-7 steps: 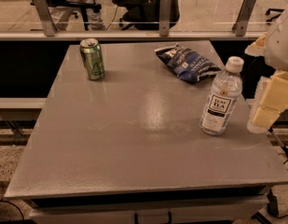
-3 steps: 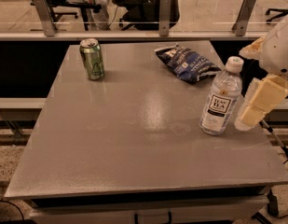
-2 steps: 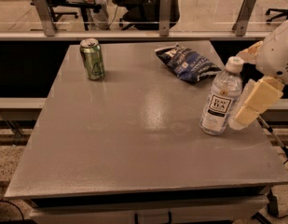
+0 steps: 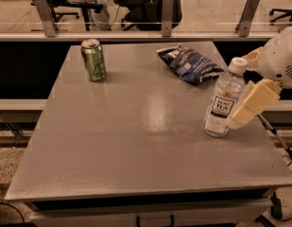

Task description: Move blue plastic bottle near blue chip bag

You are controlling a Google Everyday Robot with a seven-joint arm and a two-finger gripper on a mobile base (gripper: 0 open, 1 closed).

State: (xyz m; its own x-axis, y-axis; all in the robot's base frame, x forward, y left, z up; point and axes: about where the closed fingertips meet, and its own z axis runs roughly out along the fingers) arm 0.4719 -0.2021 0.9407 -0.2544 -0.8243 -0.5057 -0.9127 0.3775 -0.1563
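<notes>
The blue plastic bottle, clear with a white cap and a white label, stands upright near the table's right edge. The blue chip bag lies crumpled and flat at the back of the table, a short way behind and left of the bottle. My gripper reaches in from the right at bottle height. It is open: one cream finger lies against the bottle's right front side and the other shows behind the cap. The bottle stands on the table.
A green can stands at the back left of the grey table. A glass rail with metal posts runs behind the table. The table's right edge is just beside the bottle.
My gripper has moved left toward the bottle until its near finger reaches the bottle's side. The bottle, bag and can have not moved.
</notes>
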